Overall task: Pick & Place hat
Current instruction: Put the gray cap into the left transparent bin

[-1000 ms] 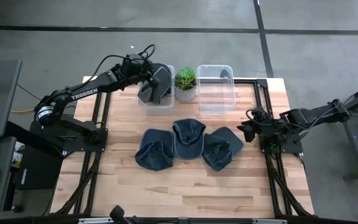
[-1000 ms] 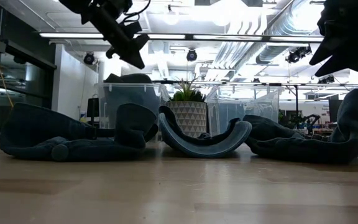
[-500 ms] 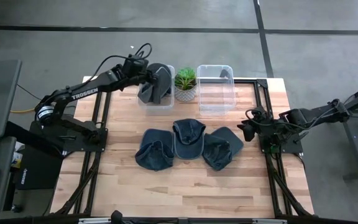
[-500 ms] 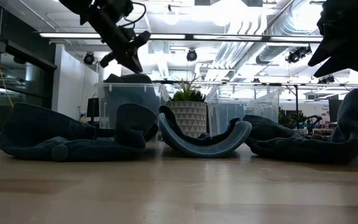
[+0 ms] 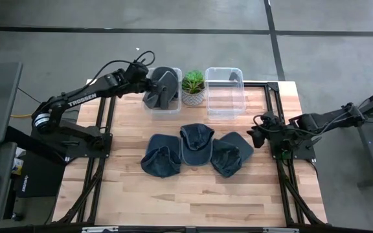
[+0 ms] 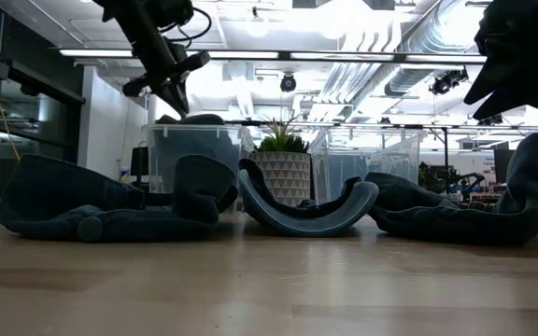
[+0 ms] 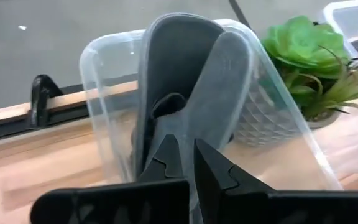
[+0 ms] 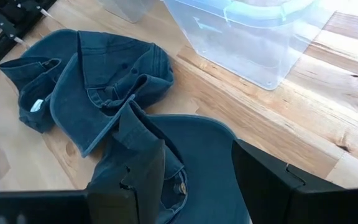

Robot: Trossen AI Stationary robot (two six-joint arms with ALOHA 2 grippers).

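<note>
A dark blue hat (image 5: 162,87) (image 7: 185,81) stands on edge inside the left clear bin (image 5: 164,111) (image 7: 104,93), leaning on its walls. My left gripper (image 5: 150,84) (image 6: 176,101) (image 7: 188,149) is shut and hovers just above the bin's left side, clear of that hat. Three more blue hats (image 5: 160,160) (image 5: 196,144) (image 5: 232,155) lie side by side on the middle of the table. My right gripper (image 5: 254,137) (image 8: 191,180) hangs open above the right-hand hat (image 8: 185,143) with nothing between its fingers.
A potted plant (image 5: 193,87) stands between the left bin and a second clear bin (image 5: 224,117) at the far edge. The black frame rails run along both table sides. Bare wood lies in front of the three hats.
My left gripper has drawn back from over the bin's middle toward the table's left edge and rolled about its own axis, staying shut. The hat in the bin has kept its place.
</note>
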